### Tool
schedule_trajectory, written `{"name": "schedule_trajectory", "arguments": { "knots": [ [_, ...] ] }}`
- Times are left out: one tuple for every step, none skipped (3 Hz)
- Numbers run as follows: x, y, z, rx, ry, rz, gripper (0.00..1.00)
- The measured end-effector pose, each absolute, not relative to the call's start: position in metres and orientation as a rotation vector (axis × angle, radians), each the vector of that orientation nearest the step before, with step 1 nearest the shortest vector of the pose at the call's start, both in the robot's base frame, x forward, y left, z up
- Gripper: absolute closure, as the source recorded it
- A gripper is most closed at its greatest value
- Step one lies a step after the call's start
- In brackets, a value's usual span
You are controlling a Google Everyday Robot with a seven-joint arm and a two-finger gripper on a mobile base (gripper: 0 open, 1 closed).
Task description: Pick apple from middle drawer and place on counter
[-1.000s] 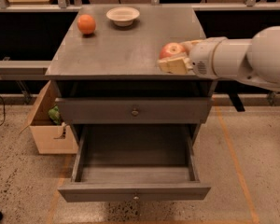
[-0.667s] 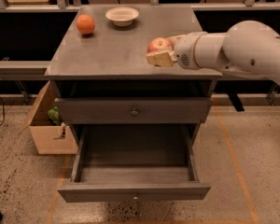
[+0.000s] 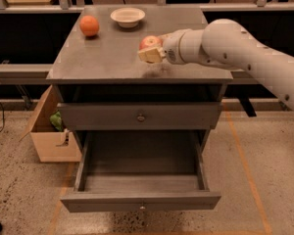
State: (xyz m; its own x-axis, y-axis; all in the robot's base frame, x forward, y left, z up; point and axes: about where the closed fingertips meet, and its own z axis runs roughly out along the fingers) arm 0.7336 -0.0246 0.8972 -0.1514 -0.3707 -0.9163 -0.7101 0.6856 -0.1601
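Leftward goes the gripper (image 3: 150, 49) with its load, away from the counter's right edge and toward the middle of the front half. Its fingers are starting to open around the apple (image 3: 149, 41), which hangs clear of the counter (image 3: 108, 58), with a faint shadow beneath it near the front edge. The middle drawer (image 3: 140, 200) stands open and bare below. Bare surface lies straight down from the apple, so the placing likely needs only a descent and release. The orange (image 3: 89, 25) and bowl (image 3: 128, 16) sit well apart, near the back edge.
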Motion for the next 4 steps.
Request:
{"name": "schedule_trajectory", "arguments": {
  "knots": [
    [0.75, -0.019, 0.881, -0.866, 1.8, 0.376, 0.59],
    [0.756, -0.02, 0.868, -0.856, 1.83, 0.385, 0.36],
    [0.759, -0.021, 0.863, -0.843, 1.842, 0.392, 0.12],
    [0.758, -0.028, 0.865, -0.82, 1.841, 0.387, 0.0]
  ]
}}
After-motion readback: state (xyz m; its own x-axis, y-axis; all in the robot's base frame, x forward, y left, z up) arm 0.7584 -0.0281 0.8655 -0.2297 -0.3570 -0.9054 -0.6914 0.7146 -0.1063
